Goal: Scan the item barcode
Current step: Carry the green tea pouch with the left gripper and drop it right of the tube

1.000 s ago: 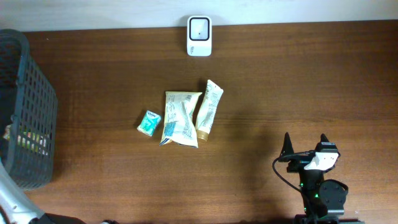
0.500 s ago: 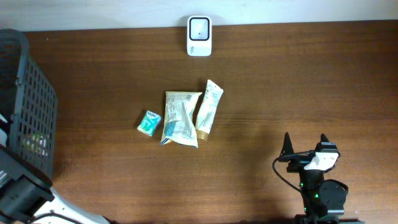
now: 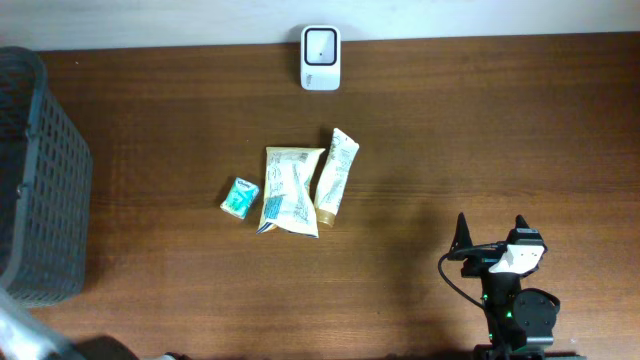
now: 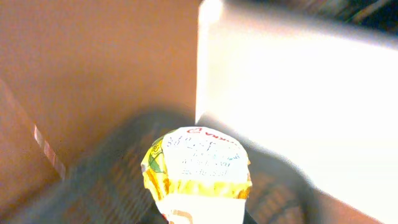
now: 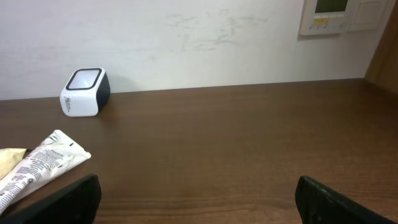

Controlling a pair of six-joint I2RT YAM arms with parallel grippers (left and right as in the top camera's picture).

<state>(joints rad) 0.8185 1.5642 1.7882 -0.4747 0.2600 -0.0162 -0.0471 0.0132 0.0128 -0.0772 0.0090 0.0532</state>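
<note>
Only the left wrist view shows the yellow-and-white packet [image 4: 198, 169]. It stands upright at the near edge of that frame, sharp against a blurred dark basket [image 3: 40, 180]. The left fingers, hidden beneath it, are clenched on it. From overhead, the left arm [image 3: 22, 338] is just a blur at the table's [image 3: 480, 130] near-left corner, beside the basket. That view alone takes in all 3 loose items mid-table: a teal pouch [image 3: 240, 196], a snack bag [image 3: 290, 190] and a tube [image 3: 336, 172]. The scanner [image 3: 321, 58] sits at the far edge. The right fingers [image 5: 339, 200] are spread wide and empty at the near right, well apart from the packet. Only their view shows a wall panel [image 5: 336, 15].
</note>
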